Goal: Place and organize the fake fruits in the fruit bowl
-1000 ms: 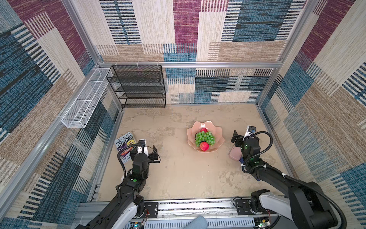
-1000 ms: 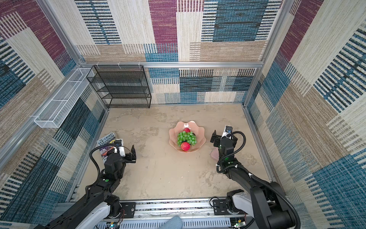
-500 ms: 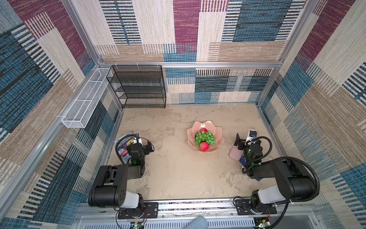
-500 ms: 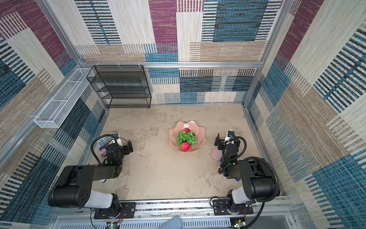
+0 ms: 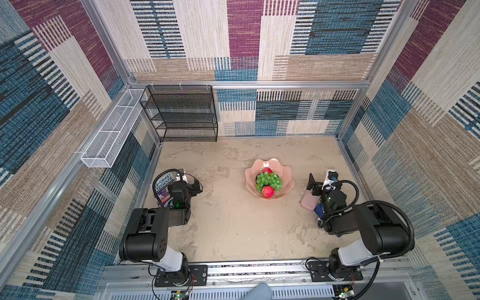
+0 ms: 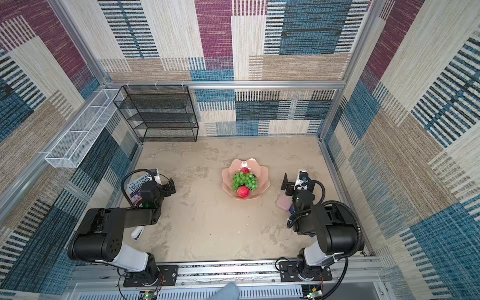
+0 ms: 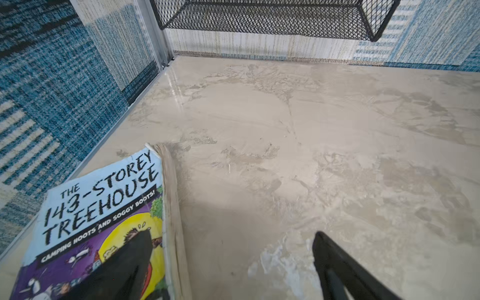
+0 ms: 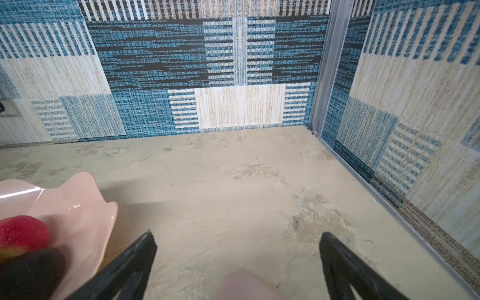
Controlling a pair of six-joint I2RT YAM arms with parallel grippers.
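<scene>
Right wrist view: black right gripper [image 8: 237, 235], jaws wide and empty, just beside the glossy pale-pink scalloped fruit bowl [image 8: 85, 187] — it holds a small red fake apple [image 8: 20, 231] and, in both top views, translucent green grapes [image 5: 268, 180]; left gripper [image 5: 196, 185], also wide and empty, sits farther away

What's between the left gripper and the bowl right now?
Nothing: only bare tabletop separates the left gripper from the bowl, as both top views show.
</scene>
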